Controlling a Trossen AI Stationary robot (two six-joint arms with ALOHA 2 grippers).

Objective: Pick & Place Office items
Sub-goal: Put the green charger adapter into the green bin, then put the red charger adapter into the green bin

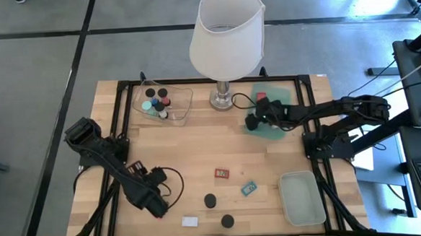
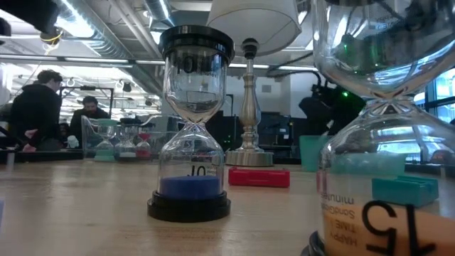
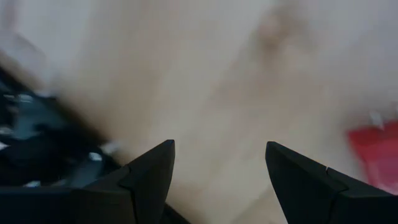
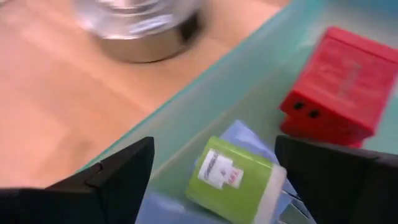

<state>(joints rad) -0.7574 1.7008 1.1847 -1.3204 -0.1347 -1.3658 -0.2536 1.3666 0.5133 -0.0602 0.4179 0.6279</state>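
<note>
Right pincer [image 1: 255,121] over the tray [image 1: 290,92] beside the lamp base [image 1: 222,99]; in the tray, a block [image 4: 339,84] just past the fingertips and an eraser [image 4: 235,180] between them.

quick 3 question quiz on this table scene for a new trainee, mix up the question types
1. True or false: the right end effector is over the green tray beside the lamp.
2. Which lies in that tray near the right end effector? A) a red block and a green eraser B) a black cap C) a white block
3. Fill in: the left end effector is open over bare ____.

Key:
1. True
2. A
3. Table; its jaws stand apart with nothing between them.
</note>
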